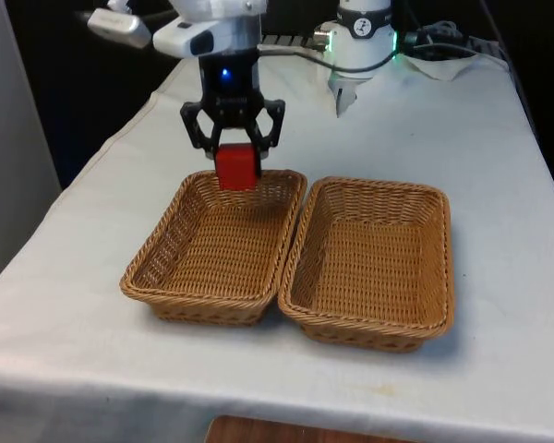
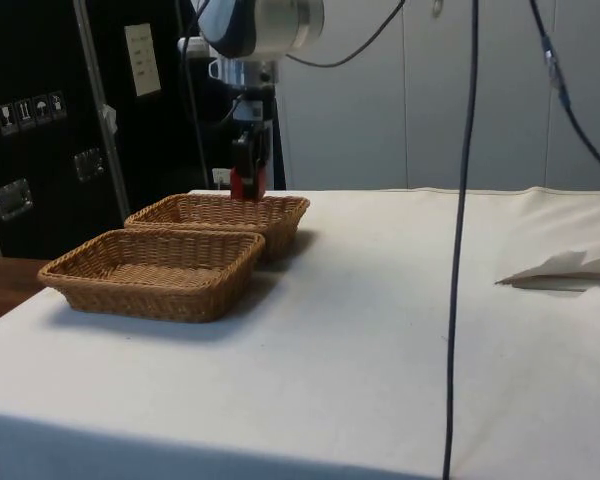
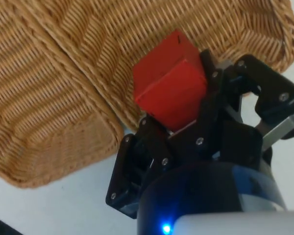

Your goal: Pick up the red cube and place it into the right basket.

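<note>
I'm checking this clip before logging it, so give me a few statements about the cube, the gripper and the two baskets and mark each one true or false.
1. The gripper holds the red cube between its fingers. True.
2. The red cube lies on the floor of a basket. False: it hangs in the air, held above the far rim of the basket on the front view's left.
3. The two baskets stand side by side with their rims close together. True.
4. The basket on the front view's right already has a cube in it. False: nothing lies in it.
5. The baskets are made of blue plastic. False: both are brown wicker.
</note>
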### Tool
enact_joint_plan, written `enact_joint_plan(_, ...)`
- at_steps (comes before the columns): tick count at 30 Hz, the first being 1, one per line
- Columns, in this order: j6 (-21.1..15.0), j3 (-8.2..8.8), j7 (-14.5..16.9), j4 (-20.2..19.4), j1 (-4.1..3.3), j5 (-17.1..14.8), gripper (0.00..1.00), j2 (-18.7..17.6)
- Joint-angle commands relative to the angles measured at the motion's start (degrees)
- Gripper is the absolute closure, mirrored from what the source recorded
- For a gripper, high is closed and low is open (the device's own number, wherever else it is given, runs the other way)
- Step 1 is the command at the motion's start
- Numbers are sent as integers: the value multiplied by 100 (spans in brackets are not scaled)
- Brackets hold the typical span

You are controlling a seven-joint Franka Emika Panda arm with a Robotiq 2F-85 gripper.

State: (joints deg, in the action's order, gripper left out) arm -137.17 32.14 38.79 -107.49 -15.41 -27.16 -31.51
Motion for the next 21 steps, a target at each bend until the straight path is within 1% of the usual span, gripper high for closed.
enact_joint_plan(1, 52, -52, 40, 115, 63, -80, 97, -97)
enact_joint_plan(4, 57, -52, 57, 281, 80, -195, 97, -286)
enact_joint_plan(5, 57, -46, 63, 378, 86, -269, 97, -407)
enact_joint_plan(8, 57, -40, 52, 516, 86, -355, 97, -567)
enact_joint_plan(9, 6, 0, 40, 476, 40, -338, 97, -556)
enact_joint_plan(10, 52, -34, 46, 556, 86, -378, 97, -619)
enact_joint_plan(12, 63, -29, 29, 676, 80, -441, 97, -762)
enact_joint_plan(14, 69, -23, 17, 716, 80, -453, 97, -808)
enact_joint_plan(17, 86, -23, -34, 859, 86, -498, 97, -980)
enact_joint_plan(18, 11, 0, -11, 785, 46, -487, 97, -922)
enact_joint_plan(19, 92, -23, -46, 900, 86, -510, 97, -1026)
enact_joint_plan(21, 132, -17, -97, 1014, 92, -527, 97, -1152)
